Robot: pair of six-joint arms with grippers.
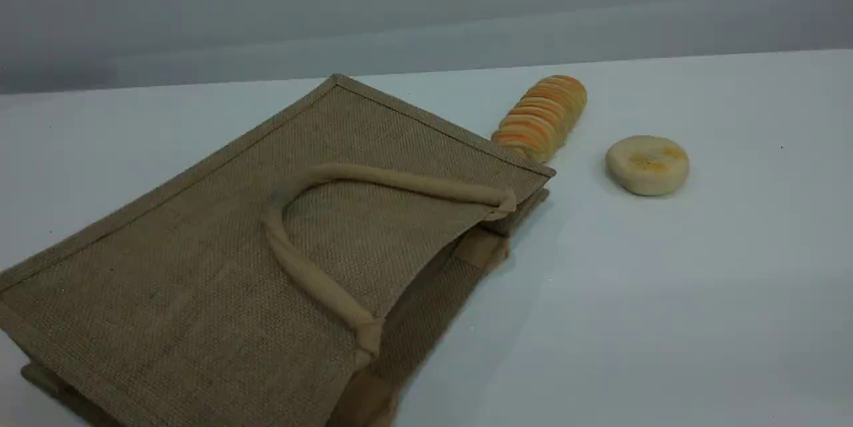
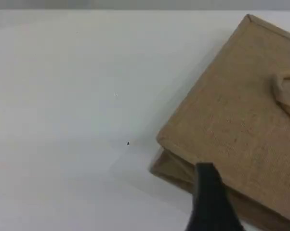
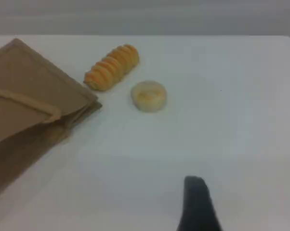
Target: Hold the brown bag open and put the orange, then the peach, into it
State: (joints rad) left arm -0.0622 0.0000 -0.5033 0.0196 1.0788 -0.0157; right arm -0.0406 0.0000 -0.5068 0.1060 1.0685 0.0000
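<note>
Left wrist view: brown bag [image 2: 231,125] just beyond left end effector [image 2: 210,202].

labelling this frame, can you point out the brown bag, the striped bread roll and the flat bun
brown bag [image 1: 200,260], scene view, on its woven top panel
striped bread roll [image 1: 543,117], scene view, on the middle of its ridged top
flat bun [image 1: 647,164], scene view, on its dimpled top face

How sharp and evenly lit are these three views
Scene view: sharp, the bag weave shows, soft shadow right of it. Left wrist view: blurry, washed-out table. Right wrist view: soft, the roll and bun blurred, no glare.
</note>
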